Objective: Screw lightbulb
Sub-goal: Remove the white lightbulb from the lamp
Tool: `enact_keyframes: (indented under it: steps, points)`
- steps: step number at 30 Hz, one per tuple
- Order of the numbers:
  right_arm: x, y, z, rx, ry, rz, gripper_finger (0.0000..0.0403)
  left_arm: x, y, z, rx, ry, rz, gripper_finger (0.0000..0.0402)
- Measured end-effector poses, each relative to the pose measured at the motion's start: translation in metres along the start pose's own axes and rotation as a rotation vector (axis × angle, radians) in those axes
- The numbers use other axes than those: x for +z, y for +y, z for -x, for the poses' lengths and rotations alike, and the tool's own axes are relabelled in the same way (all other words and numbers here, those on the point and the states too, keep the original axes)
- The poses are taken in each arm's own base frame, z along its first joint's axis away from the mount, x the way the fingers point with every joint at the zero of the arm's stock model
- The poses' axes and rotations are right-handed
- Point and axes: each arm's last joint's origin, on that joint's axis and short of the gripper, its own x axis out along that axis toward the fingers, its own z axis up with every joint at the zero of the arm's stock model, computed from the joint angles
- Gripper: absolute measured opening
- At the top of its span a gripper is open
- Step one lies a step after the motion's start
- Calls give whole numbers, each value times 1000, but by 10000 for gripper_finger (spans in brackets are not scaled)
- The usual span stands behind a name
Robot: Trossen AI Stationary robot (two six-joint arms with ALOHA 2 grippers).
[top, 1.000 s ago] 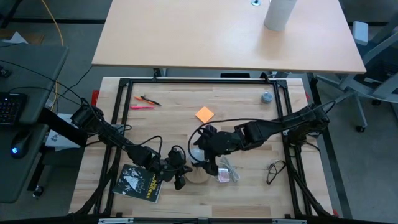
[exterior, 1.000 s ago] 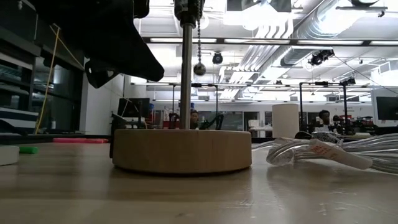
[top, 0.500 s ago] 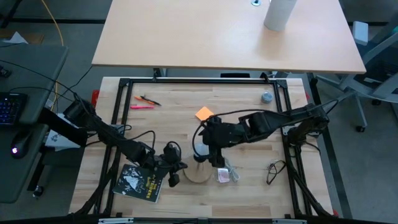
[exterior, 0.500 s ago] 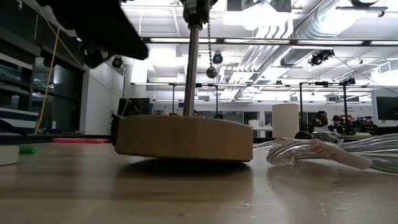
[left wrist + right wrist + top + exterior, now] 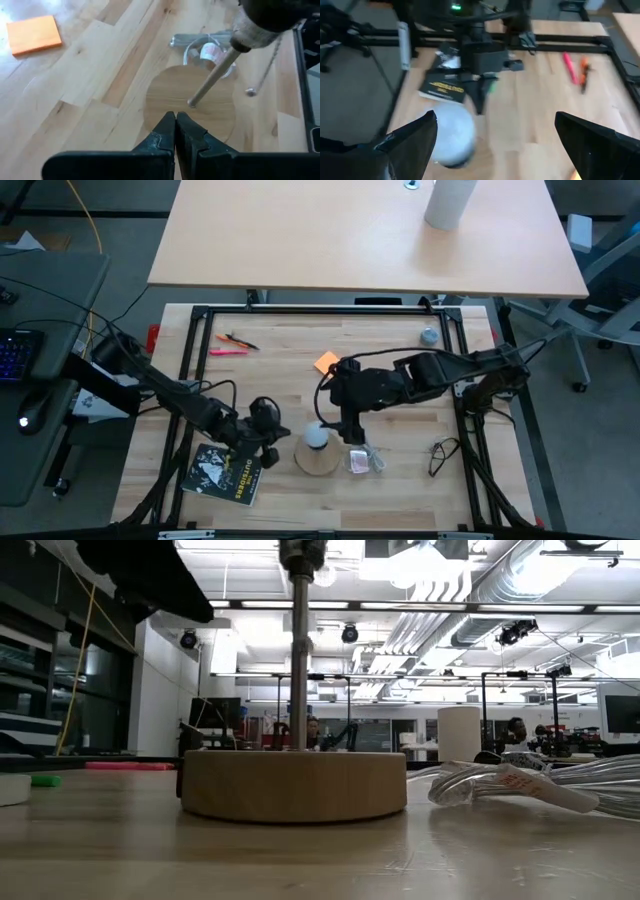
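Both pincers free: lightbulb [image 5: 316,436] sits atop the wooden disc [image 5: 318,458].

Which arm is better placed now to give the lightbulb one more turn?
Probably the right arm. Its pincer is open right beside the lightbulb atop the lamp. The left pincer is shut, beside the wooden base.

The dark left gripper [image 5: 268,423] is raised over mid-table with fingers [image 5: 172,131] pressed together, while the dark right gripper [image 5: 347,402] hovers nearby, fingers [image 5: 415,135] spread wide.
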Motion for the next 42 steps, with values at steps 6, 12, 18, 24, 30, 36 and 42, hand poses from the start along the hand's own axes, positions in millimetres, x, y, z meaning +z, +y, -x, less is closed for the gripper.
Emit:
enact_keyframes:
  steps: [6,12,18,24,30,36,42]
  points:
    - [-2,20,4,90,2,-155,392,13,5,19,-32,-75,-12,0]
    - [-18,47,12,231,169,-275,392,36,22,51,9,-244,-12,0]
    - [-30,77,24,315,275,-368,392,59,43,72,21,-377,3,0]
    - [-46,113,15,308,360,-408,387,78,50,69,12,-469,2,0]
    - [-78,156,-16,309,531,-334,249,83,50,45,-54,-428,-15,0]
    - [-97,171,-37,212,554,-264,22,83,44,16,-139,-377,-25,0]
    - [-86,157,-40,-22,340,-258,6,88,36,-1,-195,-439,18,0]
